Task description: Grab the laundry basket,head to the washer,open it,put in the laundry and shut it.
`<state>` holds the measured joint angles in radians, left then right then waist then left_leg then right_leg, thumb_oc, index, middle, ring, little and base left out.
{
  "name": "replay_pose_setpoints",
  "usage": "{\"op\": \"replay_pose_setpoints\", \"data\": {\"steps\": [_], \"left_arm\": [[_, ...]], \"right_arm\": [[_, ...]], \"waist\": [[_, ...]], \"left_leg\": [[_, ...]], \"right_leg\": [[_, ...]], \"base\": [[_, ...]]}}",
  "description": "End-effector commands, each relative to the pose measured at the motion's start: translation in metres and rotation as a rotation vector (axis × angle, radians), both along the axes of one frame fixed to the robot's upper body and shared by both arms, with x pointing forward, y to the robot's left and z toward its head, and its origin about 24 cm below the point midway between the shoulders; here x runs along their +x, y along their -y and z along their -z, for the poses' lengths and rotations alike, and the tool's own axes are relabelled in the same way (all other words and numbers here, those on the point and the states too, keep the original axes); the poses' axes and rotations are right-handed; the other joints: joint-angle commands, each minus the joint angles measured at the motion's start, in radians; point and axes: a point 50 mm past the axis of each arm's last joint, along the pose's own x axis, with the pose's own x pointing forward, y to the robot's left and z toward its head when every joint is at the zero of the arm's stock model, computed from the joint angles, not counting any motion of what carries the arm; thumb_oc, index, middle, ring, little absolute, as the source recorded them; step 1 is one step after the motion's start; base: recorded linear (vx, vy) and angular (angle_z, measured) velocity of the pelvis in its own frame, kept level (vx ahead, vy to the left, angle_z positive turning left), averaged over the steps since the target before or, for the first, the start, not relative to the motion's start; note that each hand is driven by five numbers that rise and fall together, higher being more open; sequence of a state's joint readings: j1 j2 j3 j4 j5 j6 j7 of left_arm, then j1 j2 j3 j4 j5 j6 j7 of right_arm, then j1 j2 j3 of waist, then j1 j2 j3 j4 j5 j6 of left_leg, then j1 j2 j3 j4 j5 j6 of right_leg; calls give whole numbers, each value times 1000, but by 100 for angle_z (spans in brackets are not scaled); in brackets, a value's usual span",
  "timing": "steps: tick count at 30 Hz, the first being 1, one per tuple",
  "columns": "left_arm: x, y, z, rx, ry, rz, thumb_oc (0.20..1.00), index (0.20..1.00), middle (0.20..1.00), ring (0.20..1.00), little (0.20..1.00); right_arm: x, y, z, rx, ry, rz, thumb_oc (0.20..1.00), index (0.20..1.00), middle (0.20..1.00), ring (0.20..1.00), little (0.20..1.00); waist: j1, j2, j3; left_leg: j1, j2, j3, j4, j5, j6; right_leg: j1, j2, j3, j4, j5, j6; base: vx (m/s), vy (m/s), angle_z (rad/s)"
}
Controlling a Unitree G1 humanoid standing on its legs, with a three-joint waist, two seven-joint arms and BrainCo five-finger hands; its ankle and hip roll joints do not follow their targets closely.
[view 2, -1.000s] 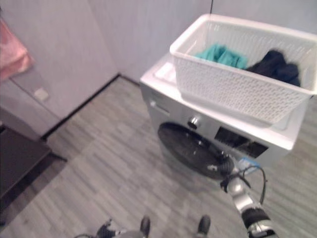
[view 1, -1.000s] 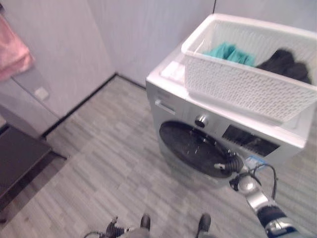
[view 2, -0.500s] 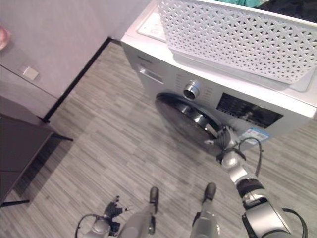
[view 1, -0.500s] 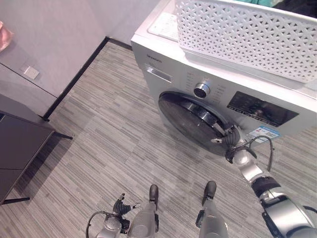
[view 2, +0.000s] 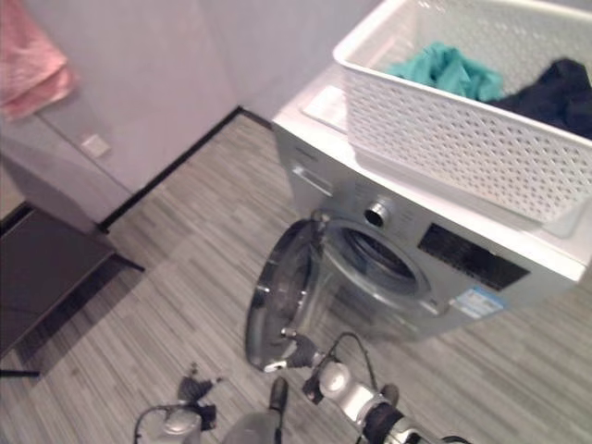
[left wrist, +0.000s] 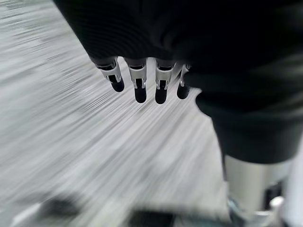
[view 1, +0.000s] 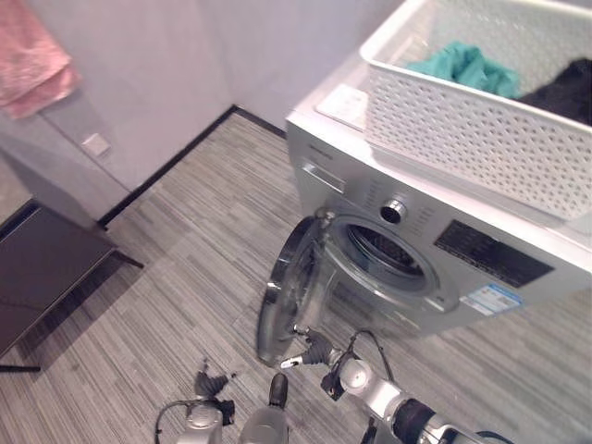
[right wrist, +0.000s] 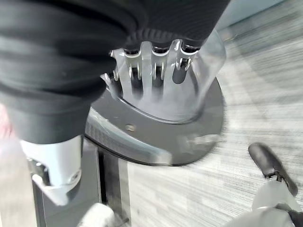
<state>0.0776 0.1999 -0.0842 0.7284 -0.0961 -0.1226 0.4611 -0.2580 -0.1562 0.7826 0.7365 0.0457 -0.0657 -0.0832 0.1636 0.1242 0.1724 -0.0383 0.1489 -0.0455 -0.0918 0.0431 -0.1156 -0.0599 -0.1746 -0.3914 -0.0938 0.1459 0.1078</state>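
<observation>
The white laundry basket (view 1: 462, 125) stands on top of the silver washer (view 1: 518, 268), with a teal cloth (view 1: 467, 67) and a black cloth (view 1: 569, 88) in it. The washer's round door (view 1: 282, 301) hangs wide open to the left of the drum opening (view 1: 384, 252). My right hand (view 1: 319, 350) is at the door's lower free edge. In the right wrist view its fingers (right wrist: 151, 61) are straight against the clear bowl of the door (right wrist: 156, 127). My left hand (view 1: 209, 383) hangs low above the floor, its fingers (left wrist: 137, 80) relaxed and holding nothing.
A pink cloth (view 1: 32, 65) hangs on the wall at the upper left. A dark low table (view 1: 42, 273) stands at the left. A wall socket (view 1: 92, 143) sits above the black skirting. Grey plank floor spreads in front of the washer.
The washer door has swung from shut to wide open, and my right hand has come down and left with its edge. The camera has also shifted.
</observation>
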Motion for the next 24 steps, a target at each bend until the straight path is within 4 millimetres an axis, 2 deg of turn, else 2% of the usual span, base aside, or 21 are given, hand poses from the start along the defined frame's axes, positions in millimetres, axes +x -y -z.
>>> {"op": "replay_pose_setpoints", "data": {"steps": [1,2,3,4,5,6,7,8,9,10,12,13,14,15,17,19,20,21,22,23,24], "left_arm": [[34,-108,-123,929,338,-65,1000,1000,1000,1000,1000],[33,-108,-124,931,335,-65,1000,1000,1000,1000,1000],[39,-117,-159,1044,444,-75,1000,1000,1000,1000,1000],[45,-110,-207,1086,640,-54,1000,1000,1000,1000,1000],[45,-90,-248,997,889,23,1000,1000,1000,1000,1000],[44,-81,-258,885,995,62,1000,1000,1000,1000,1000],[43,-81,-259,881,995,62,1000,1000,1000,1000,1000],[45,-53,-279,544,1156,375,1000,1000,1000,1000,1000],[44,-53,-280,540,1156,378,1000,1000,1000,1000,1000],[41,-28,-295,302,1173,729,1000,1000,1000,1000,1000],[40,-7,-294,43,1065,997,1000,1000,1000,1000,1000],[41,-7,-294,42,1065,999,1000,1000,1000,1000,1000],[49,15,-280,-190,941,1145,1000,1000,1000,1000,1000],[53,29,-270,-262,859,1218,1000,1000,1000,1000,1000],[61,51,-262,-311,718,1383,1000,1000,1000,1000,1000],[64,58,-257,-331,641,1448,1000,1000,1000,1000,1000],[65,64,-247,-331,498,1545,1000,1000,1000,1000,1000],[76,62,-229,-295,335,1572,1000,1000,1000,1000,1000],[78,60,-222,-285,270,1584,1000,1000,1000,1000,1000],[83,51,-207,-262,178,1552,1000,1000,1000,1000,1000],[84,52,-207,-262,177,1556,1000,1000,1000,1000,1000]], "right_arm": [[6,12,-2,36,53,80,1000,1000,1000,1000,1000],[6,12,-2,37,52,79,1000,1000,1000,1000,1000],[1,21,2,17,41,98,1000,1000,1000,1000,1000],[-4,42,9,-27,24,146,1000,1000,1000,1000,1000],[-16,66,24,-107,-40,213,1000,1000,1000,1000,1000],[-19,75,28,-133,-59,238,1000,1000,1000,1000,1000],[-19,75,28,-134,-58,237,1000,1000,1000,1000,1000],[-29,103,36,-191,-120,315,1000,1000,1000,1000,1000],[-29,103,36,-190,-120,316,1000,1000,1000,1000,1000],[-37,117,42,-217,-166,347,1000,1000,1000,1000,1000],[-45,124,47,-244,-196,343,1000,1000,1000,1000,1000],[-45,124,46,-244,-196,344,1000,1000,1000,1000,1000],[-55,120,54,-249,-246,330,1000,1000,1000,1000,1000],[-59,119,58,-258,-269,326,1000,1000,1000,1000,1000],[-62,120,60,-276,-287,317,1000,1000,1000,1000,1000],[-62,119,61,-284,-287,297,1000,1000,1000,1000,1000],[-60,118,59,-291,-279,250,1000,1000,1000,1000,1000],[-55,118,56,-304,-261,195,1000,1000,1000,1000,1000],[-53,119,55,-311,-258,178,1000,1000,1000,1000,1000],[-52,120,54,-316,-261,168,1000,1000,1000,1000,1000],[-52,120,54,-314,-262,172,1000,1000,1000,1000,1000]], "waist": [[41,-79,-36],[39,-82,-37],[41,-86,-44],[47,-90,-51],[50,-91,-63],[49,-89,-65],[46,-90,-66],[36,-76,-75],[36,-79,-77],[26,-71,-82],[13,-65,-90],[13,-67,-91],[-8,-68,-101],[-20,-70,-104],[-42,-72,-108],[-55,-72,-110],[-83,-68,-110],[-106,-65,-111],[-117,-64,-114],[-124,-63,-117],[-118,-64,-117]], "left_leg": [[12,-5,21,5,-44,-16],[9,-7,20,5,-41,-15],[12,-4,15,5,-44,-18],[15,-1,8,5,-47,-20],[22,2,-2,5,-52,-24],[24,3,-4,5,-51,-26],[18,0,-6,5,-45,-24],[29,4,-3,5,-52,-22],[23,1,-3,5,-47,-21],[29,3,4,5,-50,-17],[42,9,19,5,-56,-16],[38,6,19,5,-53,-15],[56,12,35,5,-63,-15],[64,13,41,5,-66,-14],[71,13,53,5,-68,-12],[76,12,61,5,-70,-11],[87,13,75,5,-77,-11],[99,15,102,5,-84,-9],[100,13,110,5,-84,-8],[104,14,119,5,-85,-7],[104,14,121,5,-86,-7]], "right_leg": [[66,-50,42,7,-126,37],[64,-52,41,7,-123,37],[72,-49,36,7,-127,36],[81,-46,30,7,-130,35],[99,-41,21,7,-141,32],[103,-39,18,7,-142,31],[99,-42,16,7,-137,31],[108,-34,17,7,-139,32],[103,-37,16,7,-135,32],[104,-33,24,7,-132,35],[107,-28,32,7,-132,38],[104,-30,32,7,-130,39],[108,-23,47,7,-132,41],[110,-20,55,7,-131,42],[106,-19,71,7,-128,46],[102,-18,81,7,-125,49],[101,-13,99,7,-123,53],[86,-10,132,7,-114,62],[78,-10,142,7,-109,64],[72,-9,154,7,-106,65],[71,-9,156,7,-106,65]], "base": [[83,-60,22],[77,-58,20],[51,-46,22],[119,-86,30],[99,-70,26],[45,-37,44],[23,4,49],[5,16,44],[29,18,11],[14,17,-6],[35,13,-7],[66,5,-12],[76,2,-15],[101,-2,-19],[55,3,-34],[35,12,-35],[41,42,-43],[52,51,-41],[40,50,-54],[20,23,-44],[37,29,-58]]}}
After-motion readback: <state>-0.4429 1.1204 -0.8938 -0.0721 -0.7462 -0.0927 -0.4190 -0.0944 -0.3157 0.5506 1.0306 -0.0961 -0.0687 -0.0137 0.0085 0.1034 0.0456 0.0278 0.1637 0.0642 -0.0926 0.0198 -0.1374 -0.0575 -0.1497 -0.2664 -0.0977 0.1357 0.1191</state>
